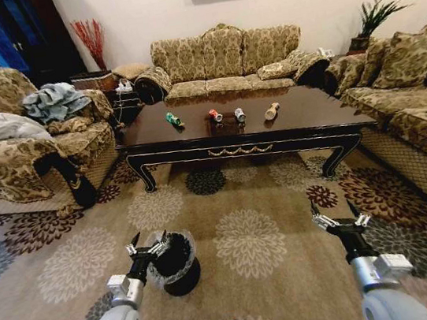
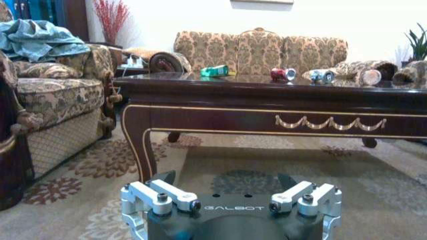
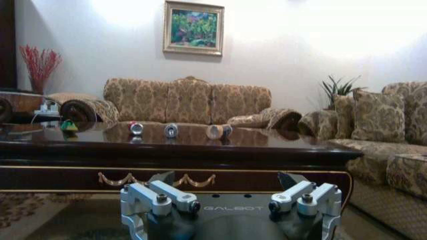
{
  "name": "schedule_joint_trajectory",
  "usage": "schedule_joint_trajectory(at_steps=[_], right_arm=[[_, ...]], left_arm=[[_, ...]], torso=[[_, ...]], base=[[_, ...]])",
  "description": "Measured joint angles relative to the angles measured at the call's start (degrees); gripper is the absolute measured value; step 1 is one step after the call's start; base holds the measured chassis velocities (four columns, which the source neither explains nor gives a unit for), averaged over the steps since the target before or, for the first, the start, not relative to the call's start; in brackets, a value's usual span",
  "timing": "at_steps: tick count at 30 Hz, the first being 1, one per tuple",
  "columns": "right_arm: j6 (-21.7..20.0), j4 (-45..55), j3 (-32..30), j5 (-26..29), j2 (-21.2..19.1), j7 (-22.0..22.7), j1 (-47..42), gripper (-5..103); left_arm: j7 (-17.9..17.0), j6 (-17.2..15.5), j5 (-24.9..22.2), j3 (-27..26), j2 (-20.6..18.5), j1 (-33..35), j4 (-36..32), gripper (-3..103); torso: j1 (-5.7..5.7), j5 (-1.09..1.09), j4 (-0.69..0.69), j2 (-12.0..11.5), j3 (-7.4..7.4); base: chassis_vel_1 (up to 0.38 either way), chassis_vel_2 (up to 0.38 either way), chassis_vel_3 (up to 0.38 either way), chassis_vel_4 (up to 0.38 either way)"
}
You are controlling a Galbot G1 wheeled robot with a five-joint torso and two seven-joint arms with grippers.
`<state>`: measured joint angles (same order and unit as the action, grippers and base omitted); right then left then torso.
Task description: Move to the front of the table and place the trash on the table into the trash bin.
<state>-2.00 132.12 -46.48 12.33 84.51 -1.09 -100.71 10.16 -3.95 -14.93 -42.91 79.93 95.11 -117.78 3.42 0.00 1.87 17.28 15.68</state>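
Note:
The dark glossy table [image 1: 310, 114] stands some way ahead on the carpet. On it lies the trash in a row: a green bottle [image 1: 174, 119], a red can [image 1: 215, 115], a silver-grey can [image 1: 240, 114] and a tan bottle-shaped piece [image 1: 272, 110]. The same row appears in the left wrist view as green bottle [image 2: 215, 71], red can [image 2: 282, 74] and silver-grey can [image 2: 322, 76]. The black trash bin [image 1: 176, 258] with its clear liner stands on the carpet just right of my left gripper [image 1: 147, 245]. Both the left gripper and my right gripper [image 1: 334, 215] are open and empty, held low in front of me.
Patterned sofas ring the table: one at the left [image 1: 14, 156] with clothes heaped on it, one behind [image 1: 223, 59], one at the right [image 1: 419, 91]. Open floral carpet [image 1: 243, 203] lies between me and the table.

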Motion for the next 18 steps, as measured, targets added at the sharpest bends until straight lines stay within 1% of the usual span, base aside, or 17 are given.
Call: schedule_joint_trajectory(at_steps=[3, 10, 13, 16, 17, 18], right_arm=[[0.6, 0.0, 0.0, -0.4, 0.1, -0.1, -0.3, 100], [0.6, 0.6, 1.0, -1.6, 0.6, -0.1, -0.3, 100], [0.7, -0.4, 1.4, -2.5, 0.9, -0.2, -0.1, 100], [1.1, -1.2, 1.5, -2.9, 1.0, -0.2, -0.1, 100], [1.3, -1.7, 1.5, -3.2, 1.1, -0.3, -0.2, 100], [1.3, -1.7, 1.5, -3.2, 1.1, -0.3, -0.2, 100]], left_arm=[[0.1, 0.2, 0.0, -0.1, -0.1, 0.4, 0.0, 100], [0.1, 1.1, -0.2, -0.4, -0.4, 1.0, 0.0, 100], [0.1, 1.5, -0.4, -0.5, -0.6, 0.6, 0.9, 100], [0.2, 1.6, -0.4, -0.5, -0.5, 0.3, 1.4, 100], [0.2, 1.5, -0.4, -0.5, -0.5, -0.1, 1.7, 100], [0.2, 1.5, -0.4, -0.5, -0.5, -0.1, 1.7, 100]], torso=[[-0.26, 0.0, 0.0, -0.8, -0.48], [-0.77, 0.01, 0.0, -2.3, -1.47], [-1.05, 0.0, 0.0, -3.2, -2.11], [-1.17, 0.0, 0.0, -3.6, -2.43], [-1.28, 0.0, 0.0, -4.1, -2.81], [-1.28, 0.0, 0.0, -4.1, -2.81]], base=[[0.016, 0.012, -0.018, -0.005], [0.0, 0.0, 0.0, 0.0], [0.0, 0.0, 0.0, 0.0], [0.0, 0.0, 0.0, 0.0], [0.0, 0.0, 0.0, 0.0], [0.0, 0.0, 0.0, 0.0]])
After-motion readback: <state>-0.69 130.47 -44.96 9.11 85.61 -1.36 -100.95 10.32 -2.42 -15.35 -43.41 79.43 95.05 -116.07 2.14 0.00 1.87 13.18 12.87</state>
